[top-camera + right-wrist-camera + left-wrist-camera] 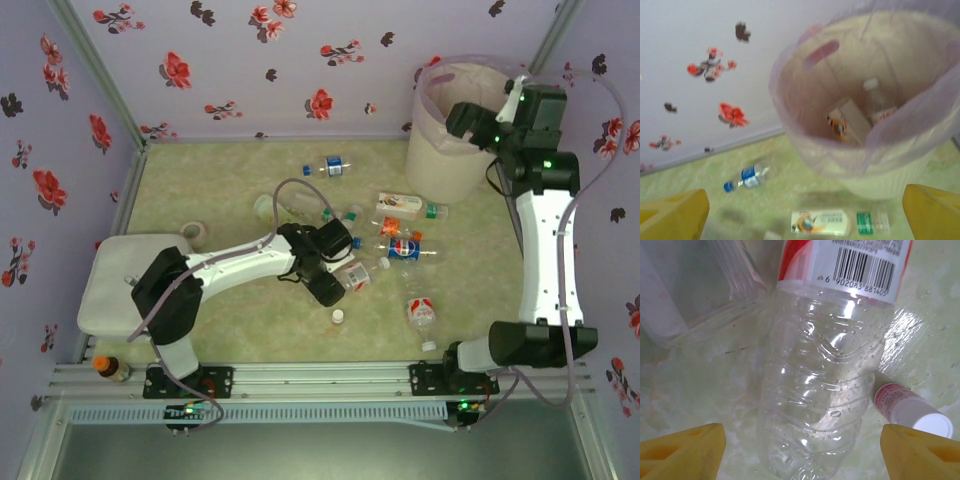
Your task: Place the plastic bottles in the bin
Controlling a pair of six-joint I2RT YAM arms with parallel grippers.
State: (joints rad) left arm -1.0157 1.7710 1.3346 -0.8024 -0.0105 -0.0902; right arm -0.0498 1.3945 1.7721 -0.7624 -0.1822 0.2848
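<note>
One red-labelled bottle (820,390) lay on counter (700,385), straddled by left gripper (800,452); long axis ran straight away from wrist (jaws apart, not touching). Right gripper (805,210) hung spread, empty, above bin (445,165); left arm nearer.

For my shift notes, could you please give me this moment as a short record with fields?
left gripper: open, straddling the red-labelled bottle, not touching it
right gripper: open, empty, above the bin
in the bin: at least one white-capped bottle, blurred
on the table: several more lying loose, among them a blue-labelled bottle
</note>
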